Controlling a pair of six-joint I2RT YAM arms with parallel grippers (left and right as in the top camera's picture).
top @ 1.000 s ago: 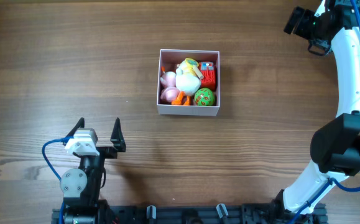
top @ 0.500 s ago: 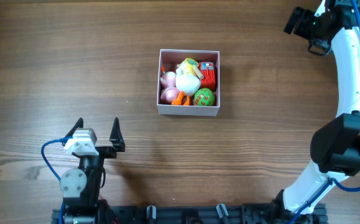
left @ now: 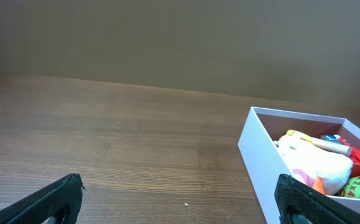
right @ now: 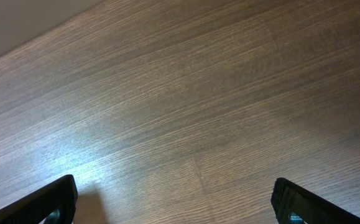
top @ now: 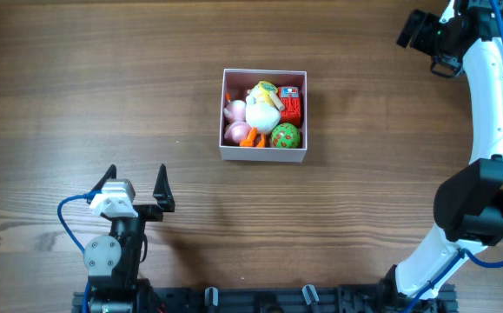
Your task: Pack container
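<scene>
Sitting central on the tabletop (top: 103,87), the toy-filled container (top: 264,155) lies forward-right of the left end effector (top: 138,184), spread wide on the left side; the right end effector (top: 418,31), likewise spread, looks slightly farther, far-right corner.

**Item count, overhead view**

- container (top: 264,155): 1.
- Contents of the container, with positions on its own clock face:
  - white plush toy (top: 261,113): 1, at centre.
  - green spotted ball (top: 285,135): 1, at 5 o'clock.
  - red toy (top: 292,108): 1, at 3 o'clock.
  - pink rounded pieces (top: 236,132): 2, at 9 o'clock.
  - orange piece (top: 251,138): 1, at 6 o'clock.
  - Toys lying beneath these cannot be counted.
- Arms: 2.
- Grippers: 2. The left gripper (top: 137,171) is at 9 o'clock of the table (top: 77,78). The right gripper (top: 413,31) is at 1 o'clock.
</scene>
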